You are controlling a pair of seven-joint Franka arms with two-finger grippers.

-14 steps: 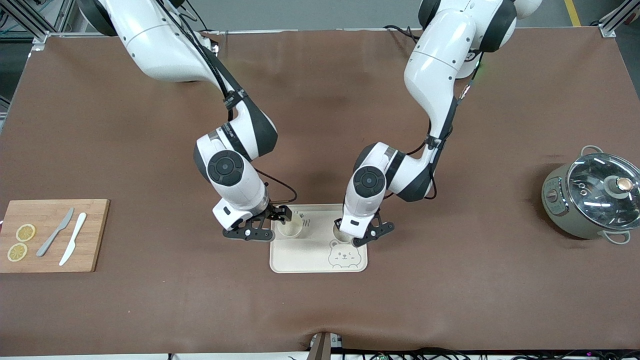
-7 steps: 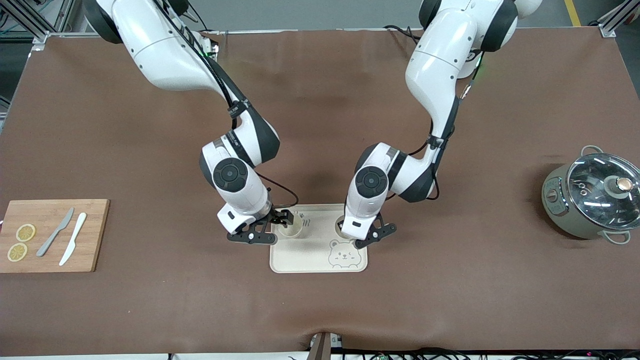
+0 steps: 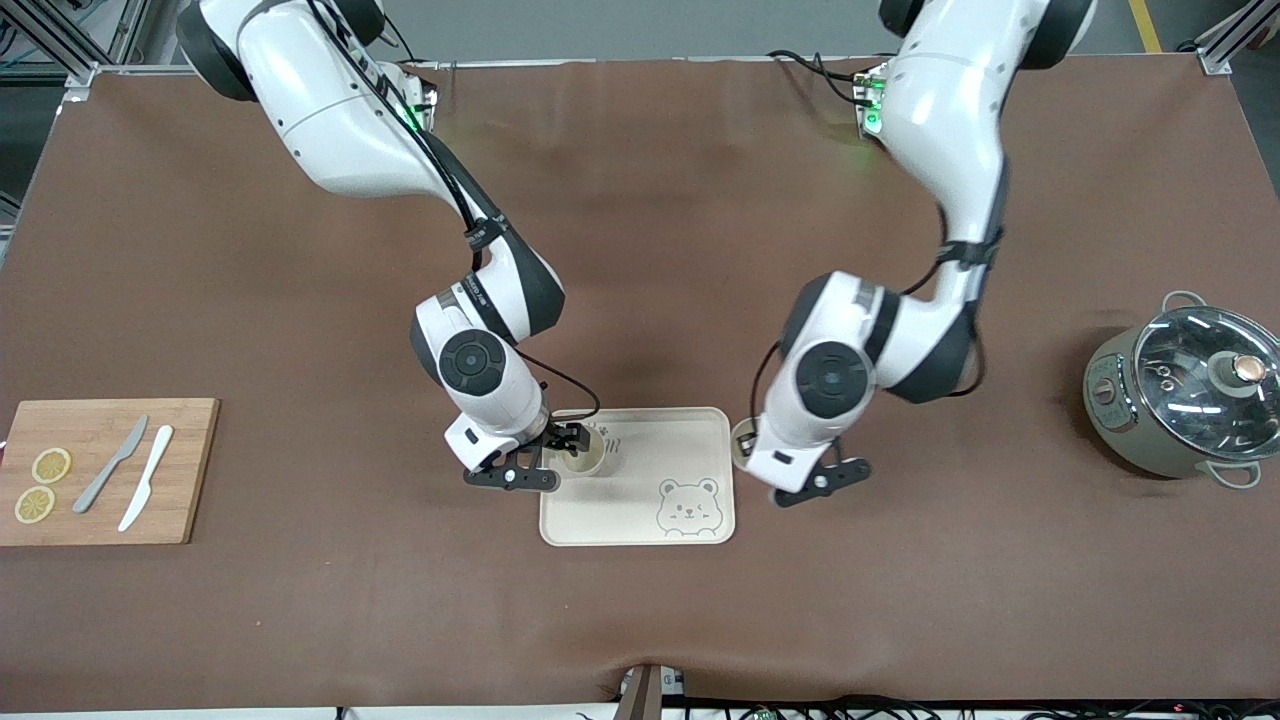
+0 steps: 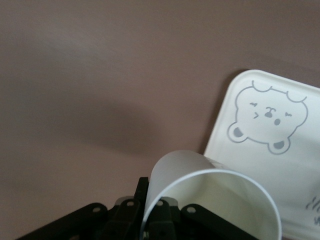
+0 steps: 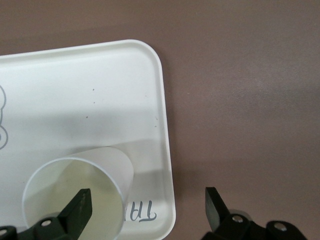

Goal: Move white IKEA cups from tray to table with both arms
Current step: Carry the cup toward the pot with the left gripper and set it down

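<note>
One white IKEA cup (image 3: 582,460) stands upright on the bear-printed tray (image 3: 640,500), at its corner toward the right arm's end. My right gripper (image 3: 556,452) is open at that cup. In the right wrist view (image 5: 147,205) one finger (image 5: 80,207) is over the cup's mouth (image 5: 70,195) and the other is off the tray's (image 5: 100,90) edge. My left gripper (image 3: 755,455) is shut on the wall of the second cup (image 3: 742,446). It holds that cup (image 4: 210,200) over the bare table just beside the tray (image 4: 300,165), toward the left arm's end.
A wooden cutting board (image 3: 190,470) with two lemon slices (image 3: 42,484), a grey knife (image 3: 110,464) and a white knife (image 3: 146,477) lies at the right arm's end. A grey-green pot with a glass lid (image 3: 1195,392) stands at the left arm's end.
My left arm has swung toward its own end of the table, carrying its cup off the tray. My right gripper has shifted slightly toward the cup on the tray, which has stayed in place.
</note>
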